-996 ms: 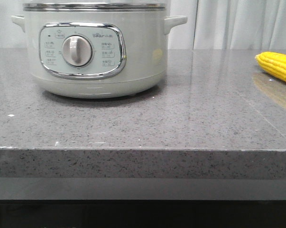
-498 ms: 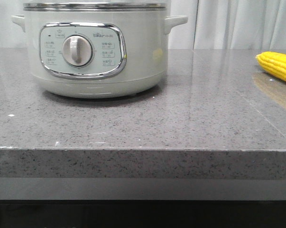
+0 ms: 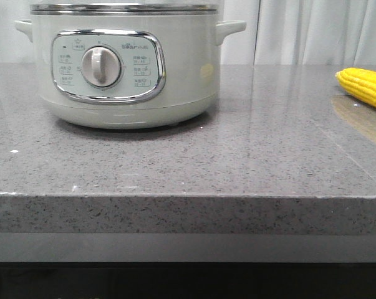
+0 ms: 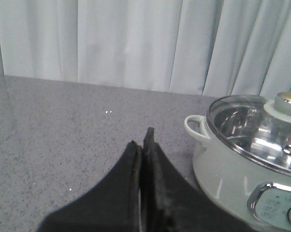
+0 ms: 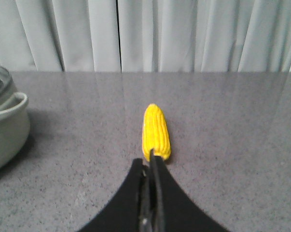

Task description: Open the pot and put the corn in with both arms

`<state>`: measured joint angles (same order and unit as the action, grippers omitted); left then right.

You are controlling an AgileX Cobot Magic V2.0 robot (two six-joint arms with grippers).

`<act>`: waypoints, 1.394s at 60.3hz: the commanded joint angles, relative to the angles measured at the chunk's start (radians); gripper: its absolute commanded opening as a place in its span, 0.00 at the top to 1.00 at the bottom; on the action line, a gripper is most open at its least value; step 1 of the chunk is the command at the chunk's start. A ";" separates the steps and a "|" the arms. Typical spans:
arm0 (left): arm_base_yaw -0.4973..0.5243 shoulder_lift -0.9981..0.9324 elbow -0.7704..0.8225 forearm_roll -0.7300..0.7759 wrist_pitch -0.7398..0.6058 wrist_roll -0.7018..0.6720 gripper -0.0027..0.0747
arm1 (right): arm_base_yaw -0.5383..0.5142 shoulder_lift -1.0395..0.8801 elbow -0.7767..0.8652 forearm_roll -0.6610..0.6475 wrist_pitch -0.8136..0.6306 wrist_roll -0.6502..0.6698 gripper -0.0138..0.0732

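Pot [image 4: 222,159], one, lid on, beside left gripper [image 4: 144,145]; corn [image 5: 156,133], one, just beyond right gripper [image 5: 150,164]; both fingers pressed together, empty.

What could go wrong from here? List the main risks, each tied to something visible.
1. The glass lid is on the pot; its only grip looks like the small knob, so the left end effector, shut now, might slip off it.
2. The corn is round and lies loose on the smooth counter; it could roll away when the shut right end effector opens and closes on it.
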<state>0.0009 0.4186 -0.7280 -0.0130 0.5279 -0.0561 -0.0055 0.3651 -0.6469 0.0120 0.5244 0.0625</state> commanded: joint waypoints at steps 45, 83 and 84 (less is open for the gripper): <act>-0.044 0.208 -0.019 0.001 -0.140 0.001 0.28 | -0.007 0.301 -0.028 -0.012 -0.030 -0.010 0.29; -0.466 0.592 -0.212 -0.007 -0.471 0.001 0.26 | -0.007 0.301 -0.028 -0.002 -0.028 -0.010 0.20; -0.470 0.605 -0.223 -0.007 -0.474 0.001 0.26 | -0.007 0.301 -0.028 -0.002 -0.028 -0.010 0.20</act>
<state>-0.4397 0.9782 -0.8703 -0.0133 0.1618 -0.0561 -0.0055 0.6612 -0.6469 0.0120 0.5571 0.0617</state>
